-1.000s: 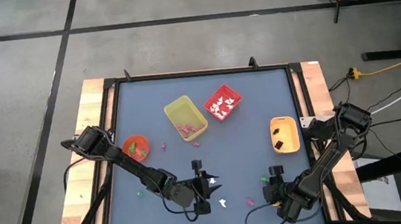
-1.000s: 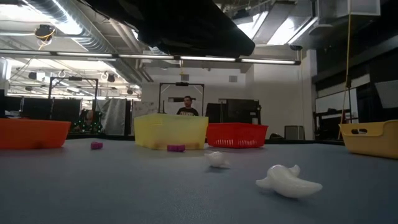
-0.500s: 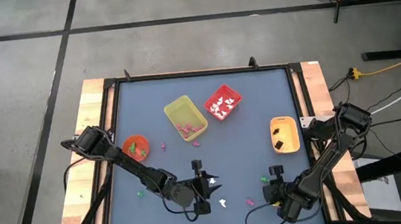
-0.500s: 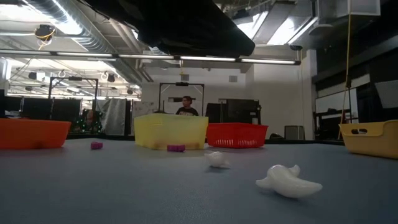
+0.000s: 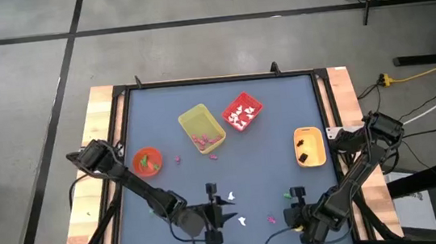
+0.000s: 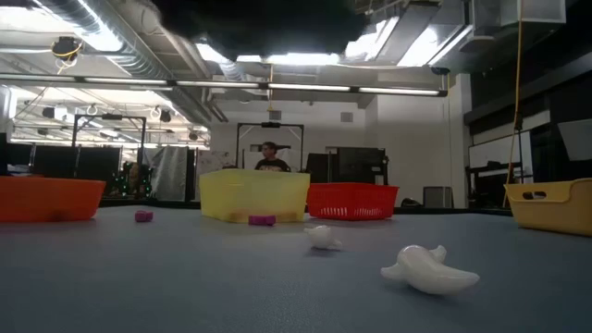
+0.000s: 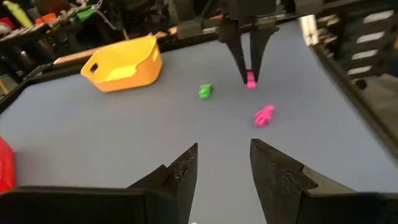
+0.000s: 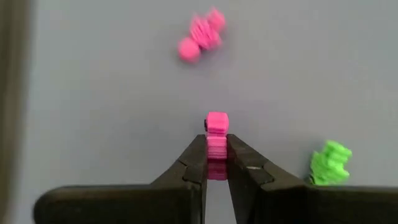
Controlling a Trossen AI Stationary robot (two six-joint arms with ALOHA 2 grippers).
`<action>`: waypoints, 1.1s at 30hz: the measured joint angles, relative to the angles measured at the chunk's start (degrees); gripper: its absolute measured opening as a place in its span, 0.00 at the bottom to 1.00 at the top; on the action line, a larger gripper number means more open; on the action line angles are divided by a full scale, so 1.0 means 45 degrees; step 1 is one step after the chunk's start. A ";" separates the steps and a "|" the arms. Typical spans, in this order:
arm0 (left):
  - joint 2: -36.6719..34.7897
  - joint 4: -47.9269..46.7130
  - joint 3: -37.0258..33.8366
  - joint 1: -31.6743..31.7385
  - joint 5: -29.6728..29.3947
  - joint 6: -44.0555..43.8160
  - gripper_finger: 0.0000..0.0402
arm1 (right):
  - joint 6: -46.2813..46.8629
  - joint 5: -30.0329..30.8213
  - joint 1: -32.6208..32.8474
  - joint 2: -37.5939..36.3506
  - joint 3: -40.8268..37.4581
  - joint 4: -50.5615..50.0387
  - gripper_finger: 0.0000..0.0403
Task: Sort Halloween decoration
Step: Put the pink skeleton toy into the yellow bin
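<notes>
Right tool (image 8: 216, 163) clenches a pink trinket (image 8: 216, 127) beside the green trinket (image 8: 329, 163); left tool (image 7: 224, 163) hangs released near it.

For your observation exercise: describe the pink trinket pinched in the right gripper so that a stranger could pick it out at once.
Start at the blue table's near edge, right of centre, where the right gripper is shut on a small blocky pink trinket. A green trinket and another pink trinket lie loose nearby; only this one sits between fingers.
</notes>
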 joint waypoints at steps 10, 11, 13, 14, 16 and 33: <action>-0.0911 -0.0105 0.0000 -0.1502 -0.0084 0.0011 0.33 | -0.2572 0.2391 -0.0713 0.0000 0.1892 0.0369 0.10; -0.0920 -0.0085 0.0000 -0.1645 -0.0093 0.0011 0.33 | -0.3021 0.2686 -0.0868 0.0000 0.2007 0.0414 0.10; -0.0920 -0.0165 0.0000 -0.1955 -0.0114 0.0011 0.33 | -0.3862 0.3176 -0.1237 -0.0010 0.2136 0.0623 0.10; -0.0920 -0.0231 0.0000 -0.2101 -0.0149 0.0011 0.33 | -0.4358 0.3447 -0.1449 -0.0010 0.2141 0.0802 0.10; -0.0920 -0.0311 0.0000 -0.2344 -0.0203 0.0003 0.33 | -0.5288 0.3847 -0.1927 -0.0005 0.2141 0.1381 0.10; -0.0920 -0.0383 0.0000 -0.3257 -0.1167 -0.0019 0.33 | -1.0921 0.2334 -0.8422 -0.0005 0.2146 0.5759 0.10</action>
